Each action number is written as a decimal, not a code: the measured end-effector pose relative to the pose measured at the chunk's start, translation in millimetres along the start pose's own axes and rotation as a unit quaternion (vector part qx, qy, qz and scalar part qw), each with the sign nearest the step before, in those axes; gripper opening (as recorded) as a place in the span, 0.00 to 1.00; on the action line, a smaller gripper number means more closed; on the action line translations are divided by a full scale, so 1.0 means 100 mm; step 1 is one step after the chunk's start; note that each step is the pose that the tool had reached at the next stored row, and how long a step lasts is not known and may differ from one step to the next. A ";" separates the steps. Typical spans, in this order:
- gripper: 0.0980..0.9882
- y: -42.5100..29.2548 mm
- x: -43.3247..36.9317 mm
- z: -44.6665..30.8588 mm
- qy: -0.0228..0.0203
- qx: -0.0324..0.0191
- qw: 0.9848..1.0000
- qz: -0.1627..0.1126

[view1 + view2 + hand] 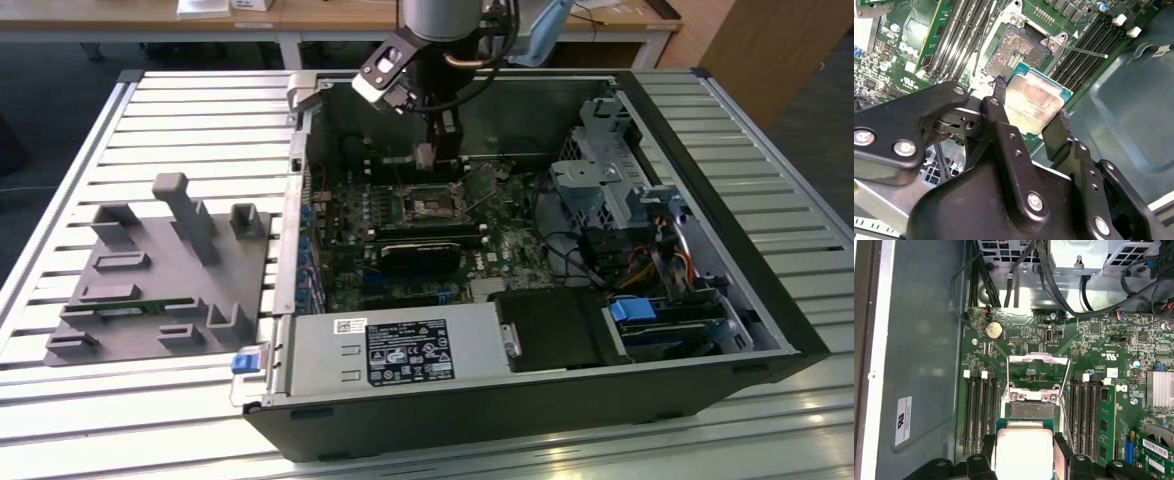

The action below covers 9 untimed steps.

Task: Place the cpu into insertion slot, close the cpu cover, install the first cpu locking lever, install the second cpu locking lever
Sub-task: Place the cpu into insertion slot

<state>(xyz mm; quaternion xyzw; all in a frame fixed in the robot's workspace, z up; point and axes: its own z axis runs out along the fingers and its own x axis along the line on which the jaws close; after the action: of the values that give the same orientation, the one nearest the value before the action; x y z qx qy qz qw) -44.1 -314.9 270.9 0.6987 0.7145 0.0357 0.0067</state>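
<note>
**CPU held in the gripper, just over the open socket**

In the exterior view I see the gripper lowered inside the open computer case, above the motherboard. The case lies on the slatted table, and a grey fixture stands at the exterior view's left.

In both wrist views the jaws are clamped on the cpu. One black finger presses on one edge and the other presses on the opposite edge. The silvery top of the chip faces the cameras. The chip is not seated. It hangs near the insertion slot, whose dark pin field is uncovered.

The cpu cover is swung open, away from the socket. A thin locking lever sticks out free beside it. Long black memory slots run on both sides of the socket.
</note>
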 end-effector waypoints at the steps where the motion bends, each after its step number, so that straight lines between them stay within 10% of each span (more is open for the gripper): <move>1: 0.50 0.000 -0.003 0.007 0.000 0.000 1.000 0.000; 9: 0.50 -0.004 -0.035 0.049 0.000 0.000 1.000 0.000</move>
<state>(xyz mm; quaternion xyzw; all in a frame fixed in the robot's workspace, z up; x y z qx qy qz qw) -44.2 -318.2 265.8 0.6987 0.7145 0.0357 0.0067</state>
